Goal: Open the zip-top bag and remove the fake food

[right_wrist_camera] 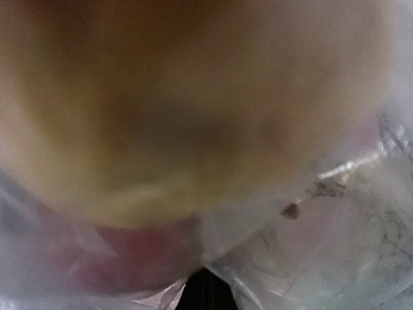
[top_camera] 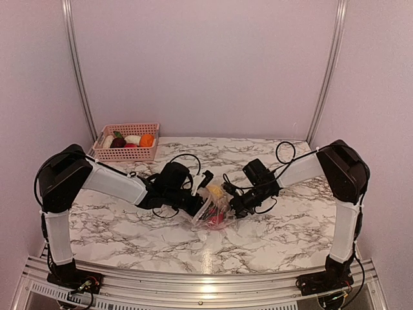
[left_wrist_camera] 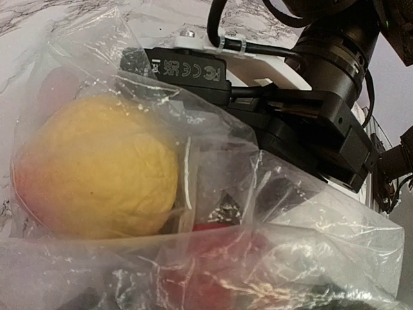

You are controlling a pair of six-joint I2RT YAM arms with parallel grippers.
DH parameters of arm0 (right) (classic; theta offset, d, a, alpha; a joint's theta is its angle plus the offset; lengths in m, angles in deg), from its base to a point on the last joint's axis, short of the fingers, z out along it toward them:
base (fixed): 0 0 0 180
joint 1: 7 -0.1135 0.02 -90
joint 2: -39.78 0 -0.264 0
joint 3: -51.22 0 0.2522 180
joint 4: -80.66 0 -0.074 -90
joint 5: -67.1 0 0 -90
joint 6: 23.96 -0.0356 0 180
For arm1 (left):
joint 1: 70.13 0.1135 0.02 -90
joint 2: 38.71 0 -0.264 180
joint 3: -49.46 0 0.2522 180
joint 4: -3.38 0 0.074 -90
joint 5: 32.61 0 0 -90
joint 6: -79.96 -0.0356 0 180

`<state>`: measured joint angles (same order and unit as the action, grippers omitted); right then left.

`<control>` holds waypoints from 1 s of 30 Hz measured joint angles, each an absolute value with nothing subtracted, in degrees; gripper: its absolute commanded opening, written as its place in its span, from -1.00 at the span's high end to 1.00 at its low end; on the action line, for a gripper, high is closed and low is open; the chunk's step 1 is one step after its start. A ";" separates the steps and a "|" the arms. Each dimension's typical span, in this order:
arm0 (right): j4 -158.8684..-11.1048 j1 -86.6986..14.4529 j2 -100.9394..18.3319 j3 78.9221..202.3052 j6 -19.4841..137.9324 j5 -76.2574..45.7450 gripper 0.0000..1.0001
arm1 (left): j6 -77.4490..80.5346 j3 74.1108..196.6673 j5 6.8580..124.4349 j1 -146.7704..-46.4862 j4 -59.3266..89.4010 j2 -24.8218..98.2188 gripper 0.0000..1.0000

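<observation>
Zip-top bag (top_camera: 208,212), yellow toy fruit (left_wrist_camera: 97,171) inside, lies between left gripper (top_camera: 201,197) and right gripper (top_camera: 236,205); whether their jaws grip, I cannot tell.

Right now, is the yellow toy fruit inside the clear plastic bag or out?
Inside: crinkled film of the clear plastic zip-top bag covers the round yellow toy fruit.

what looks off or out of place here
Nothing spilled or broken. The zip-top bag sits crumpled in the middle of the table, a yellow fruit and a red piece inside. The only oddity: the right wrist view is all blur, the bag and fruit too close to focus.
</observation>
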<state>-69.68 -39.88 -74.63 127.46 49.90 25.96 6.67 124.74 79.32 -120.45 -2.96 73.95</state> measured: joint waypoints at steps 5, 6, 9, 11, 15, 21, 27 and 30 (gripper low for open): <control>-69.70 -39.99 -74.63 128.09 49.74 26.12 1.00 | 2.76 127.14 78.77 -120.69 1.02 76.14 -0.72; -69.68 -40.01 -74.63 128.09 49.74 26.12 1.00 | 2.02 127.14 78.66 -120.76 1.76 76.25 -0.70; -69.70 -40.01 -74.63 128.09 49.74 26.10 1.00 | 0.03 126.66 77.99 -120.89 2.99 76.07 -0.60; -69.79 -39.95 -74.63 127.98 49.64 26.05 1.00 | -0.63 125.74 77.66 -120.87 3.12 75.24 -0.50; -71.47 -38.90 -74.57 126.06 48.67 26.05 1.00 | -1.57 121.74 76.81 -120.61 3.73 71.72 -0.29; -72.09 -36.08 -73.41 124.09 48.19 25.83 1.00 | -1.55 115.10 75.67 -119.25 5.15 65.32 -0.24; -71.82 -34.26 -72.69 123.24 48.26 25.42 1.00 | -1.26 109.46 74.14 -117.79 5.13 58.98 -0.22; -71.65 -33.69 -72.58 123.17 48.26 25.33 1.00 | -1.17 107.58 73.64 -117.31 5.15 56.49 -0.19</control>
<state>-71.65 -33.69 -72.58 123.17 48.26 25.33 -1.17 107.58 73.64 -117.31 5.15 56.49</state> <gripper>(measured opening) 0.002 0.755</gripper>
